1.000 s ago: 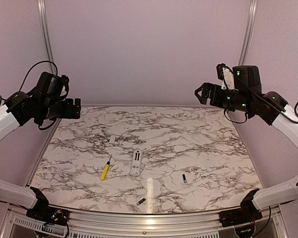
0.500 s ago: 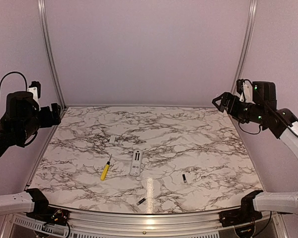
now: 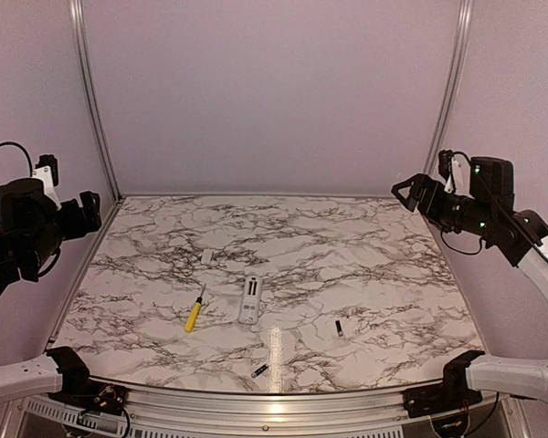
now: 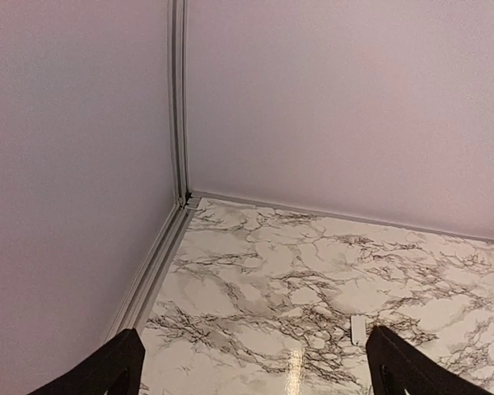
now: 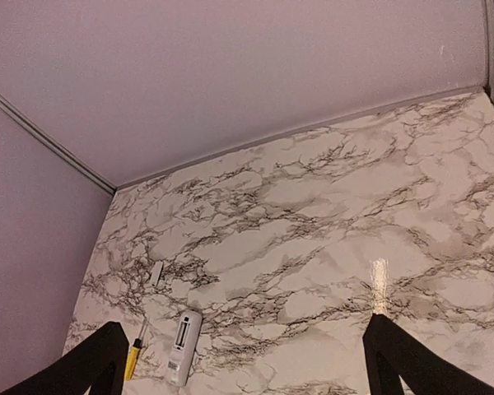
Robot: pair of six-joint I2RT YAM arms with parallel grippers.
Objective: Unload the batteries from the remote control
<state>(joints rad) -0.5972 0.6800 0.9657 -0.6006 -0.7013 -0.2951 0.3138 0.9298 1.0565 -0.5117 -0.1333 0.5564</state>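
The left end effector (image 3: pixel 89 212) hangs in the air past the left side of the desk (image 3: pixel 365 265). Its fingers are wide open and hold nothing. On the desk, left of the middle, lies a yellow screwdriver (image 3: pixel 194 313). A small white cover (image 3: pixel 206 256) lies behind it, farther back. The white remote (image 3: pixel 250 300) lies flat just right of the screwdriver, not touching it. The first battery (image 3: pixel 260 370) lies alone near the front edge, in front of the remote. The second battery (image 3: pixel 339 328) lies to the right of the remote, well apart from it. The right end effector (image 3: pixel 409 193) hangs in the air by the right side, wide open too, holding nothing.
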